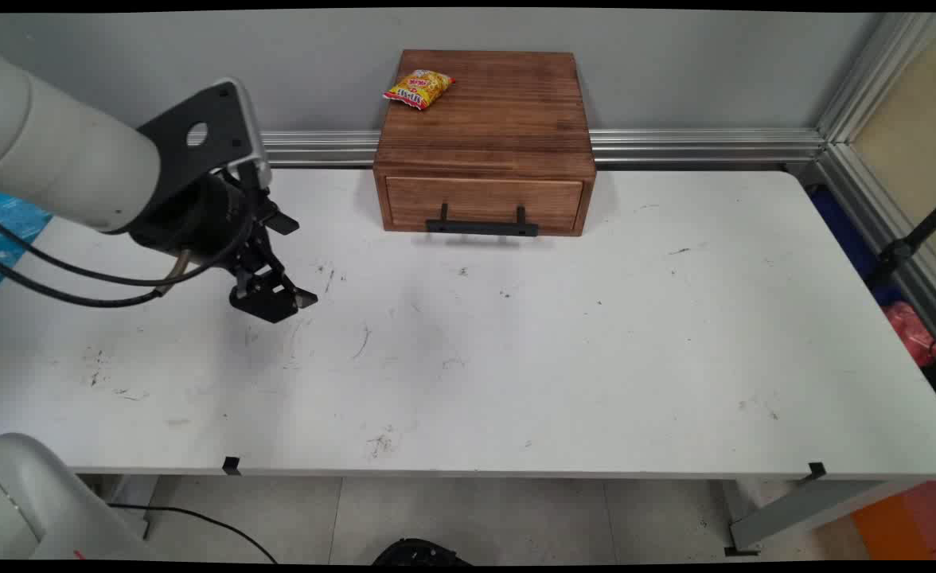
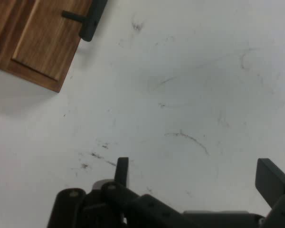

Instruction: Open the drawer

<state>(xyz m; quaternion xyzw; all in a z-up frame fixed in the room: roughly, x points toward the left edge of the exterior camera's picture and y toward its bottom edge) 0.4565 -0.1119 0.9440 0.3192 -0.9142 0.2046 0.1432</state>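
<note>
Gripper point(image 1: 297, 302) over bare bench, fingers spread wide, empty.
Your hand view crops the wooden drawer box point(image 2: 35, 40) at 11 o'clock; crinkled yellow snack packet point(image 1: 419, 88) lies atop it; white bench point(image 1: 555, 358) scuffed.

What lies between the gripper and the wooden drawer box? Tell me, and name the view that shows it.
Nothing but bare, scuffed white table lies between the open gripper and the wooden drawer box; the main view shows the stretch. The snack packet sits on the box.
</note>
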